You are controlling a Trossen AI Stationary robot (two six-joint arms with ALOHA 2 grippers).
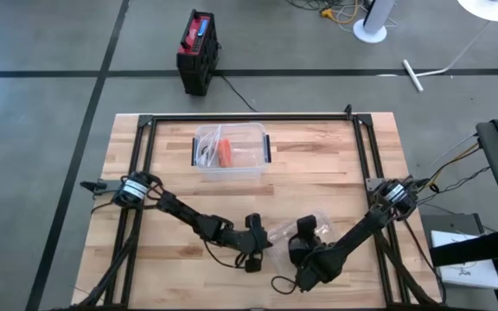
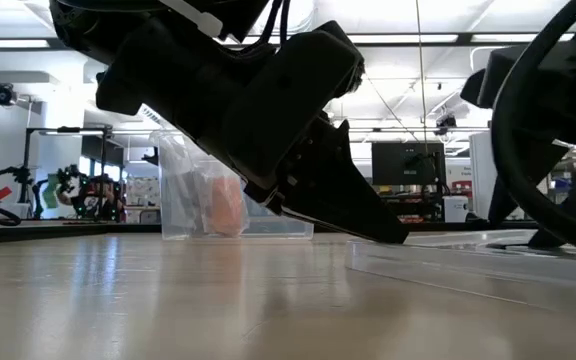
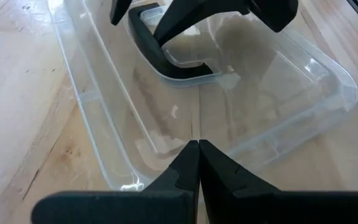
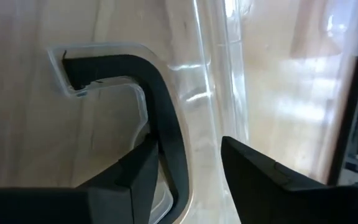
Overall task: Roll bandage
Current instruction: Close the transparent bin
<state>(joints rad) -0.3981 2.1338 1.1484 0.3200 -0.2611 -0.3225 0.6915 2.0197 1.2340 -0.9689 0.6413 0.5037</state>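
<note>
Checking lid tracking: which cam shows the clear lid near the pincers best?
Left wrist view: the clear lid fills the picture, rim and dark clip plain. High view shows only a pale patch between the arms. Low view sees its edge flat on the table. Right wrist view shows just a rim section.

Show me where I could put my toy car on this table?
Bare wood lies left of the clear box along the table's far edge, and again right of it. The near middle is crowded: both arms meet over the clear lid there.
</note>
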